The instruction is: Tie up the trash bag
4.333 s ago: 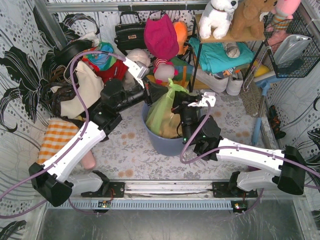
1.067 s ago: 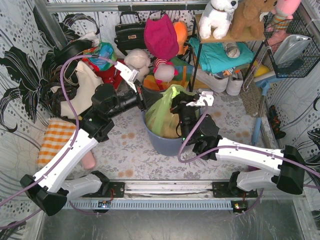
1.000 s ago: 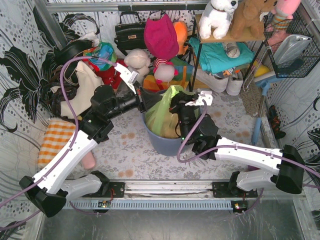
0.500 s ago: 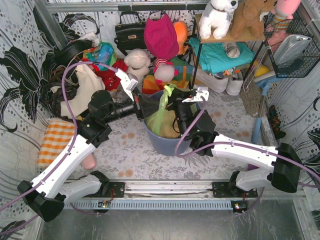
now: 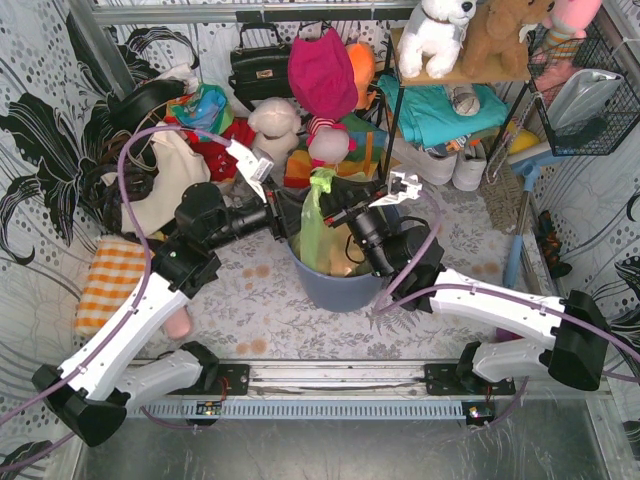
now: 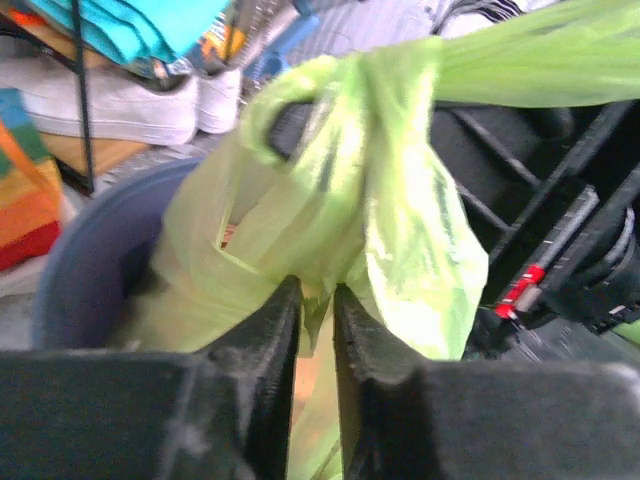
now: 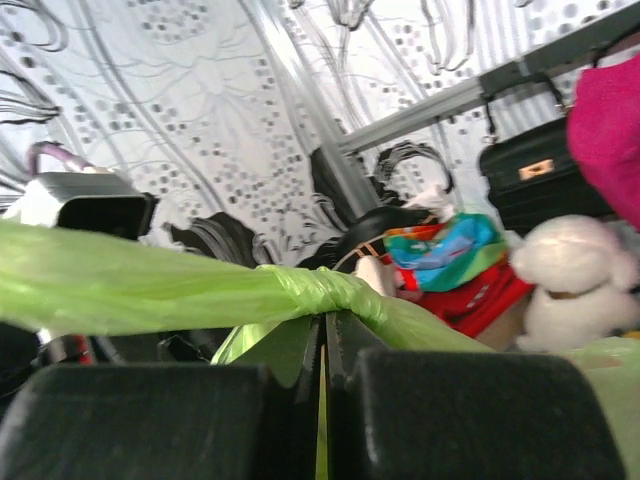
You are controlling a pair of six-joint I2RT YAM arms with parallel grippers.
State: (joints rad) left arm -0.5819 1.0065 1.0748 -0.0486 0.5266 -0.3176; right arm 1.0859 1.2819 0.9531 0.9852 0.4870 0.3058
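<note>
a: while working the trash bag [image 5: 318,215] in the bin [image 5: 340,290], gripping where?
b: opening the left fingers [image 6: 262,360] by the film, clamping a taut strip in the right fingers [image 7: 280,400]; likely handling light, soft, slippery.

the trash bag [image 5: 313,222] is translucent lime green, the bin [image 5: 335,291] blue-grey. the wall [image 5: 40,150] at left is white with black flowers and dots; the checked cloth [image 5: 110,280] below it is orange and white.
</note>
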